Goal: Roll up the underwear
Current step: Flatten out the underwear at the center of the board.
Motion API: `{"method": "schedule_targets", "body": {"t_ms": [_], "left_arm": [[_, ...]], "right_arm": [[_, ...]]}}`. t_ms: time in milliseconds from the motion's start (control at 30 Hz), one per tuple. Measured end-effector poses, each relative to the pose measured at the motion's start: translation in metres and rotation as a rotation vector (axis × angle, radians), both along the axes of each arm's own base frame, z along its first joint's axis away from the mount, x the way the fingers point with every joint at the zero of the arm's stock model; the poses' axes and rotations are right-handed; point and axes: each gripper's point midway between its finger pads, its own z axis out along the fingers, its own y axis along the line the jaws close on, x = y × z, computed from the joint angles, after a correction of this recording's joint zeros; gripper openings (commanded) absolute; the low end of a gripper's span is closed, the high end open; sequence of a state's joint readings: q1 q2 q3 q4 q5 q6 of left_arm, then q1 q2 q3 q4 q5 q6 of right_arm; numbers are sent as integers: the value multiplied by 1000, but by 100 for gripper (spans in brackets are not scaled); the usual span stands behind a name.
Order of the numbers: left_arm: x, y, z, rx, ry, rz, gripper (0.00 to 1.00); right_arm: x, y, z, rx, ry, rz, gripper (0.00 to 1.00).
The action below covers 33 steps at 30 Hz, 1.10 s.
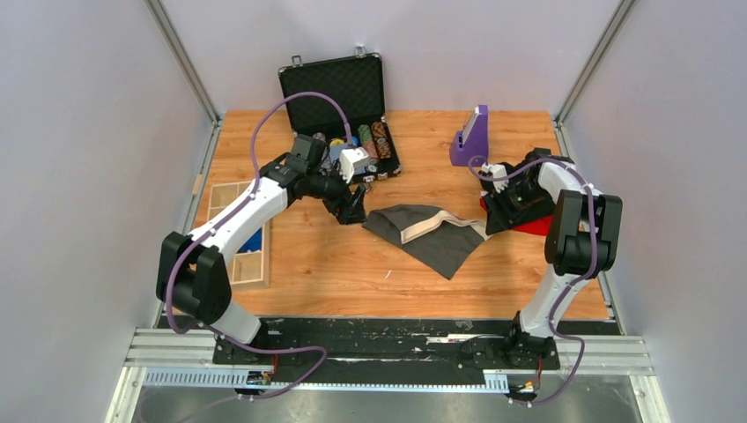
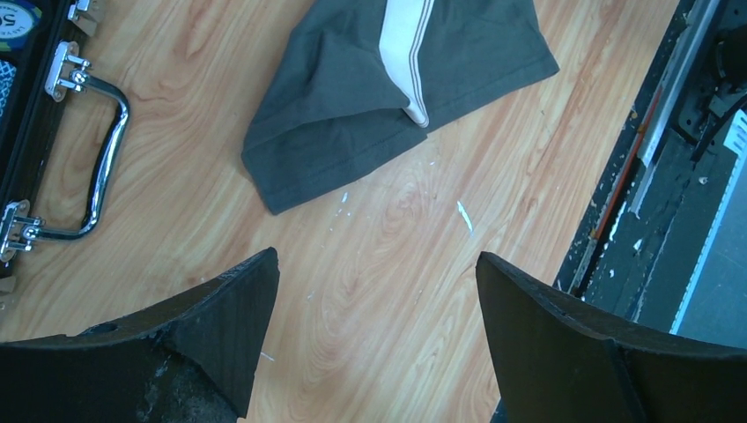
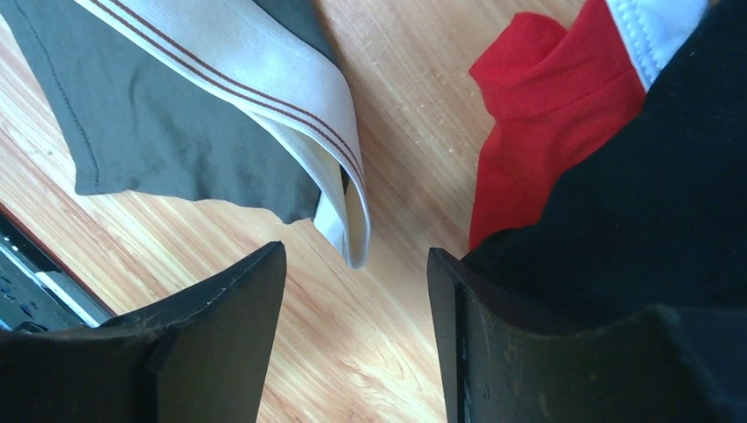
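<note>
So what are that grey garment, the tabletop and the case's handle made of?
The underwear looks like thin matte knit cloth: it folds limply, with stitched hems; its waistband seems a smoother, slightly shiny elastic. The tabletop shows wood grain, possibly laminate. The case handle is mirror-bright, likely chromed metal.

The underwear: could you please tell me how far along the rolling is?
Barely begun. The underwear lies flat and folded over, waistband showing, with no roll started. The left gripper is open and the right gripper is closing, both still empty near its opposite ends. Gripping and rolling remain.
</note>
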<state>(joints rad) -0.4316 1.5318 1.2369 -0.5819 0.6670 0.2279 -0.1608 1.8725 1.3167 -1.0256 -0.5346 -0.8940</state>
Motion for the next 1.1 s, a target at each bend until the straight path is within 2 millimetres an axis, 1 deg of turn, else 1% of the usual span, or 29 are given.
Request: {"method": "schedule_targets", "body": {"t_ms": [167, 233, 300, 367, 500, 533, 600, 700, 767, 800, 867, 933, 1033, 1100], "left_arm": [[-1, -4, -4, 23, -15, -10, 87], [0, -9, -7, 33, -25, -17, 87], [1, -17, -13, 51, -44, -26, 87], [3, -27, -19, 75, -71, -34, 87], [7, -54, -26, 96, -167, -62, 85], [8, -59, -28, 97, -187, -69, 85], [9, -70, -31, 95, -220, -88, 83], [12, -81, -37, 94, -264, -131, 83], [10, -87, -42, 100, -286, -164, 79], [10, -90, -45, 105, -305, -184, 74], [5, -94, -51, 114, -335, -228, 69], [-6, -100, -60, 125, -364, -289, 67], [-16, -104, -76, 146, -407, -375, 66], [-19, -104, -88, 166, -438, -431, 66]], "right_arm": [[-4, -4, -12, -6, 26, 28, 51], [-6, -4, -16, -3, 36, 41, 49], [-8, -3, -19, 1, 48, 54, 43], [-10, -2, -21, 11, 58, 65, 31], [-11, 1, -22, 31, 58, 77, 6], [-11, 2, -23, 36, 60, 79, 3], [-11, 3, -23, 44, 60, 80, 0], [-11, 6, -22, 62, 57, 79, 0], [-10, 8, -21, 74, 56, 75, 0], [-10, 9, -20, 81, 57, 72, 0], [-10, 11, -19, 90, 61, 63, 0], [-10, 12, -19, 94, 65, 55, 0], [-11, 13, -18, 102, 69, 48, 0], [-11, 14, -18, 107, 76, 40, 0]]}}
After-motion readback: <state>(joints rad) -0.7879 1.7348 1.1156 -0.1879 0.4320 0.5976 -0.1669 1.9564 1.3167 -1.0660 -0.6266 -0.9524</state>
